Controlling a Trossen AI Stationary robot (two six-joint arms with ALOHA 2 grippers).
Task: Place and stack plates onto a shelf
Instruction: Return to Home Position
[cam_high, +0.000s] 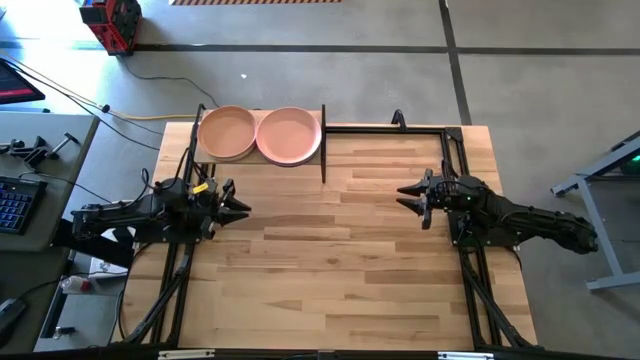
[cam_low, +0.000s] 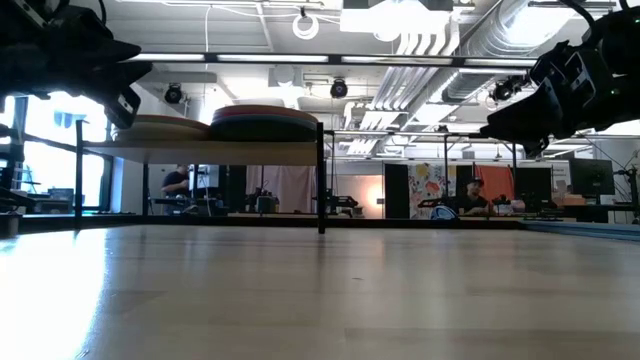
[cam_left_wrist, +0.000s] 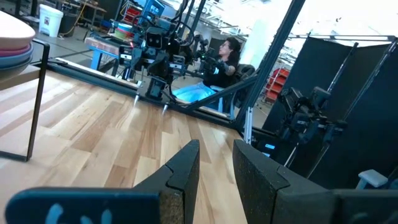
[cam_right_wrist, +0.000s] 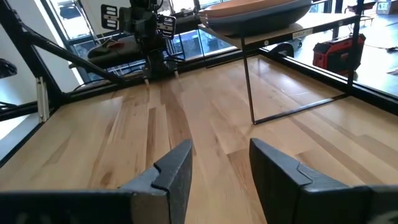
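Two stacks of plates sit side by side on the shelf (cam_low: 200, 152), at the far left corner of the tabletop (cam_high: 330, 250). The left stack (cam_high: 227, 133) has a peach plate on top, the right stack (cam_high: 290, 135) a pinkish one. The left gripper (cam_high: 240, 208) hovers at the left side and the right gripper (cam_high: 405, 195) at the right. Both have their fingers a little apart and hold nothing. I judge the stacking finished. The left gripper is nearer the shelf, so a wide swing homeward could knock a post and make the stacks slide.
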